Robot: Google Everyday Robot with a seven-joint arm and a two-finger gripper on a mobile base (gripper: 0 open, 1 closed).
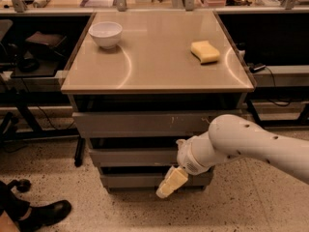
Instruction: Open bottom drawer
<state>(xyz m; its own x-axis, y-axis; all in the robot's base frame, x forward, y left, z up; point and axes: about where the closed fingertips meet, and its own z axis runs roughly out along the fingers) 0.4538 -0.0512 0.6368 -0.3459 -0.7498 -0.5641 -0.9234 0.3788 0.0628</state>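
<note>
The bottom drawer [130,180] is the lowest of three stacked grey fronts under the tan tabletop; its flat front stands flush with the stack. The middle drawer [130,156] and the wider top drawer [140,123] sit above it. My gripper [166,187] hangs from the white arm [251,144] that reaches in from the right. Its pale fingers point down and left, right in front of the right part of the bottom drawer's front.
A white bowl [105,34] and a yellow sponge [204,51] lie on the tabletop [154,66]. A person's black shoe [46,214] is on the speckled floor at the lower left. Dark shelving with cables flanks the cabinet on both sides.
</note>
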